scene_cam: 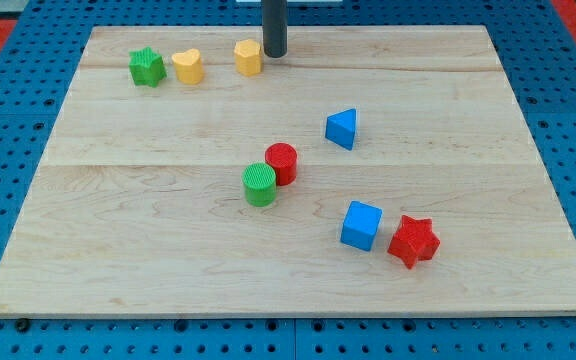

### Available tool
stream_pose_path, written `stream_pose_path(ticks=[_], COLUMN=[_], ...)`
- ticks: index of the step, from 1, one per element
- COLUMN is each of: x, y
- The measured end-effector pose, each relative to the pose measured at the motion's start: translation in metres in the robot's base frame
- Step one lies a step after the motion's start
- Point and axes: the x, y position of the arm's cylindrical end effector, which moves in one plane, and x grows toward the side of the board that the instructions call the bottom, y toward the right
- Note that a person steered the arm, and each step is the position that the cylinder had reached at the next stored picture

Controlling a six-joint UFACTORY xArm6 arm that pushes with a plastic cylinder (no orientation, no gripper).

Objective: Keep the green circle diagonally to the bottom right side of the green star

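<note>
Red star (413,241) and blue cube (361,225) sit nearest, low on the board (118,260).
Farther up, the green circle (260,185) touches the red cylinder (281,163); a blue triangle (341,129) lies right. At top: green star (147,67), yellow heart (188,66), yellow hexagon (248,57). My tip (274,54), which has no jaws and holds nothing, is just right of the hexagon, well apart from the circle.
</note>
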Motion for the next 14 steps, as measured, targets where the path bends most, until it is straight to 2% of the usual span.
stream_pose_path(ticks=[2, 4, 6, 9, 10, 14], x=[-0.009, 0.0, -0.009, 0.02, 0.04, 0.085], y=[-0.038, -0.043, 0.015, 0.152, 0.168, 0.169])
